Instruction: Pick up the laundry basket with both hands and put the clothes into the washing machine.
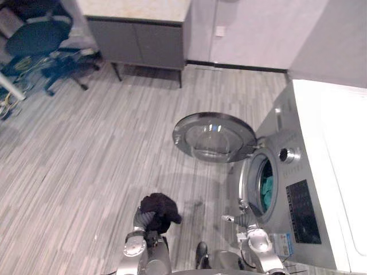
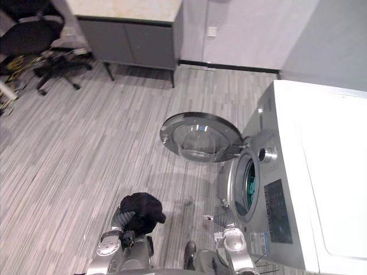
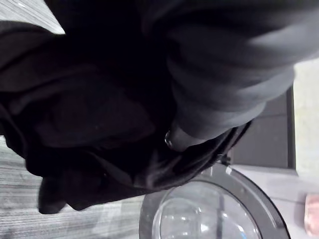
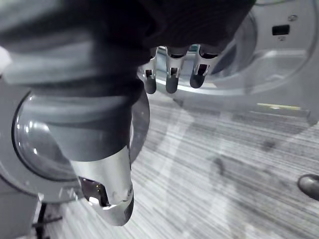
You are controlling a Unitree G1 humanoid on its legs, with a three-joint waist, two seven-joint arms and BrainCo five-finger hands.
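A black garment point(image 1: 160, 208) is bunched over my left hand point(image 1: 143, 221), low over the floor left of the washing machine point(image 1: 301, 195). In the left wrist view the garment point(image 3: 94, 114) wraps the hand, and the thumb point(image 3: 219, 84) presses into it. The machine's round glass door point(image 1: 215, 137) swings wide open to the left. A teal cloth point(image 1: 267, 192) lies inside the drum. My right hand point(image 1: 245, 216) hangs just below the drum opening; its fingers point(image 4: 172, 79) are relaxed and hold nothing.
A grey cabinet on thin legs point(image 1: 140, 41) stands against the far wall. An office chair point(image 1: 40, 37) with loose cables beside it sits at the far left. Wood-plank floor point(image 1: 97, 149) stretches between them and the machine.
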